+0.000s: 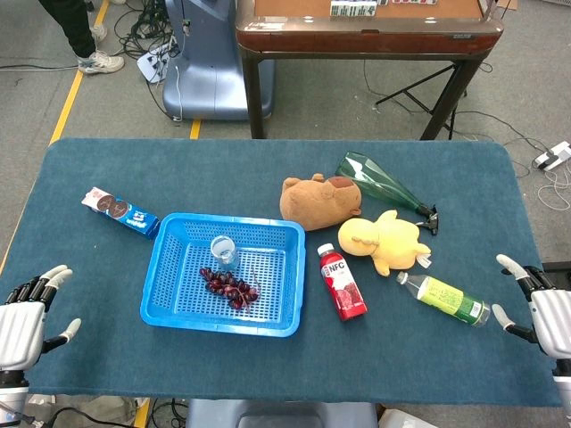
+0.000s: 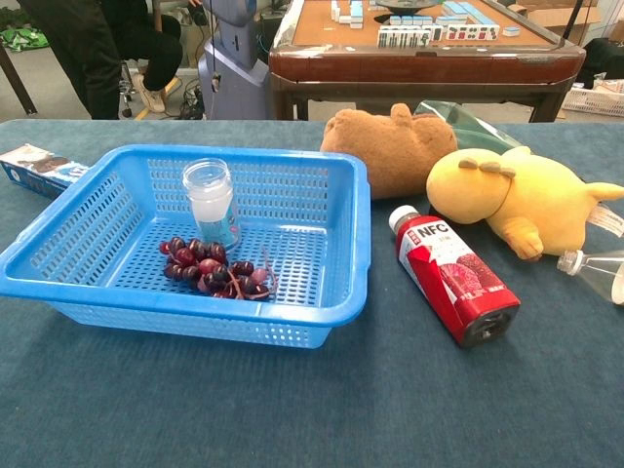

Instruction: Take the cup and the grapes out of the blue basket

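Observation:
A blue basket (image 1: pixel 161 267) (image 2: pixel 353 244) sits on the teal table left of centre. Inside it a small clear cup (image 1: pixel 223 251) (image 2: pixel 212 202) stands upright, and a bunch of dark red grapes (image 1: pixel 230 287) (image 2: pixel 214 268) lies just in front of the cup. My left hand (image 1: pixel 27 316) is held above the table's near left corner with its fingers spread and nothing in it, well left of the basket. Over at the near right edge my right hand (image 1: pixel 542 308) is also spread and empty. Neither hand shows in the chest view.
A red NFC juice bottle (image 1: pixel 343 283) (image 2: pixel 450 276) lies right of the basket. Beyond it are a brown plush (image 1: pixel 319 201) (image 2: pixel 395 148), a yellow plush (image 1: pixel 385 241) (image 2: pixel 517 198) and a green glass bottle (image 1: pixel 384 185), and to its right is a clear green-labelled bottle (image 1: pixel 443 298). A cookie packet (image 1: pixel 120 212) lies left of the basket.

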Action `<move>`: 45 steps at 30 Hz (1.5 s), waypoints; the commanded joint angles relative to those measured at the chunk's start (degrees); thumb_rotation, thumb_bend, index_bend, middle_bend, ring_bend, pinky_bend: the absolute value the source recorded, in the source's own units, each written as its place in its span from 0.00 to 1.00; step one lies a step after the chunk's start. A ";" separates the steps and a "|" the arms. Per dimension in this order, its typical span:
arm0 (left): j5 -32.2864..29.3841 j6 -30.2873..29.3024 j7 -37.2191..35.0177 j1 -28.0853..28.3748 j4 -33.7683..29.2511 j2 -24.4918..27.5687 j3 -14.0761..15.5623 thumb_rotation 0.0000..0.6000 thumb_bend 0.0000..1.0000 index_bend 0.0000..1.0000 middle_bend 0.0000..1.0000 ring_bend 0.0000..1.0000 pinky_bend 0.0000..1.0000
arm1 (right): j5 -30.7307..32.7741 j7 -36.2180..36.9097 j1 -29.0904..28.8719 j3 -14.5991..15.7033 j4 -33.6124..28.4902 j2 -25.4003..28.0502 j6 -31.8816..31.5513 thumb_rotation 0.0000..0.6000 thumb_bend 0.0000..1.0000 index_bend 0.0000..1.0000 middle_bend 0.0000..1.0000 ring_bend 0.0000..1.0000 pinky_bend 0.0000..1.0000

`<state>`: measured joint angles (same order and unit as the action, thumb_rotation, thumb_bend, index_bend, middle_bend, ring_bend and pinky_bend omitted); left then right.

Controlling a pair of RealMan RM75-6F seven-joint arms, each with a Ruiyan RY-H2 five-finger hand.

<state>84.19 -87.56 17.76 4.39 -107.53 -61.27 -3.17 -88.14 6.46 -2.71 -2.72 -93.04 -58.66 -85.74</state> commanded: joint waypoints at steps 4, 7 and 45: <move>-0.01 -0.02 -0.04 0.01 -0.03 0.01 -0.06 1.00 0.24 0.24 0.19 0.20 0.23 | -0.21 0.13 -0.26 0.04 -0.07 0.07 0.26 1.00 0.28 0.16 0.31 0.23 0.45; -0.03 -0.05 -0.11 -0.06 0.06 0.06 -0.01 1.00 0.24 0.24 0.19 0.20 0.23 | -0.47 0.09 -0.57 0.00 -0.19 0.16 0.50 1.00 0.28 0.16 0.31 0.23 0.45; 2.20 -1.26 -2.39 -1.58 0.52 1.56 1.20 1.00 0.24 0.24 0.19 0.20 0.23 | 10.37 -14.50 -51.15 -14.40 -3.76 -17.68 50.67 1.00 0.07 0.07 0.18 0.18 0.43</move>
<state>86.39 -88.82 15.36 2.81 -107.00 -59.71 -1.97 -79.87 -5.90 -51.52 -15.87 -98.98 -73.79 -36.84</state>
